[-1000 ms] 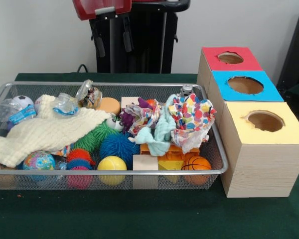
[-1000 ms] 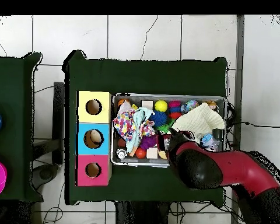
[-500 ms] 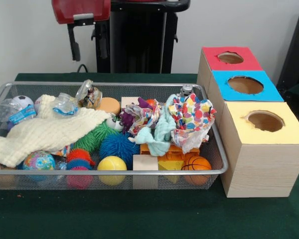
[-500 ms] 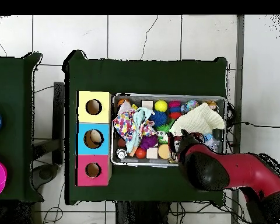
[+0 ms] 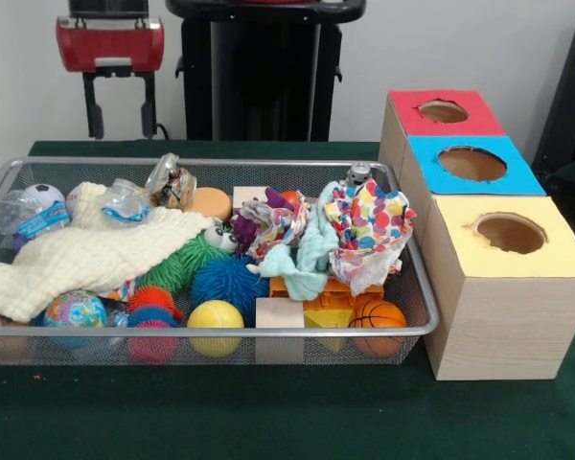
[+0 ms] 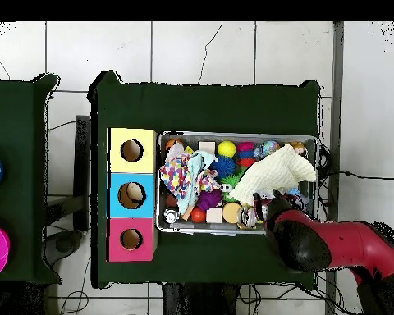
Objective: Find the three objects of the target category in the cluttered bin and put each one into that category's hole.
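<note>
One gripper (image 5: 121,105), its two dark fingers (image 5: 93,107) parted and empty, hangs low over the far left corner of the wire bin (image 5: 402,331), close to the contents. Directly beneath that corner lie crinkled plastic packets (image 5: 125,201) and a cream knitted cloth (image 5: 86,254) draped over the left half of the bin. Further along sit a green spiky toy (image 5: 182,264), a blue spiky ball (image 5: 228,283), a yellow ball (image 5: 215,321), a small basketball (image 5: 378,316), a globe ball (image 5: 74,310) and a crumpled spotted cloth (image 5: 369,230). Three boxes stand just beside the bin, each with a round hole: yellow box (image 5: 508,259), blue box (image 5: 471,165), red box (image 5: 443,112). The target category cannot be told from these views. Judged by look, cloths would be light and limp, best pinched at a raised fold; balls are light and prone to roll, best taken across the middle; packets are slippery and crushable. Compared with the frame one second earlier, the gripper has travelled from above the bin's middle toward its left end in the front view, and sits lower in the picture; the bin's contents are unchanged
</note>
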Motion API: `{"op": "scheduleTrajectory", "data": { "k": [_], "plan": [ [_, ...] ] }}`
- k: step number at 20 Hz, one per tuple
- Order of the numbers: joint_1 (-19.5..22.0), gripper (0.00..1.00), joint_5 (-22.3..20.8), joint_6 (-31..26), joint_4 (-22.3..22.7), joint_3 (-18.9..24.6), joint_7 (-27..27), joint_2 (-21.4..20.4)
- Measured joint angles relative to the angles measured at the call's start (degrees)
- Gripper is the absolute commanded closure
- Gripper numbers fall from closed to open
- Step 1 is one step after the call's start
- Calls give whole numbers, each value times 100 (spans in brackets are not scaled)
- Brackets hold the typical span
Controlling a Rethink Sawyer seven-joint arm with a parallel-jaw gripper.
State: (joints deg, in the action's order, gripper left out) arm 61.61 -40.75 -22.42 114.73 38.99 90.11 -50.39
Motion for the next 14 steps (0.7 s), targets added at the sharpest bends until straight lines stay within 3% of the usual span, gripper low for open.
{"op": "scheduleTrajectory", "data": {
  "k": [14],
  "plan": [
    [-134, 0, -620, 964, -4, -601, 0, 838]
  ]
}}
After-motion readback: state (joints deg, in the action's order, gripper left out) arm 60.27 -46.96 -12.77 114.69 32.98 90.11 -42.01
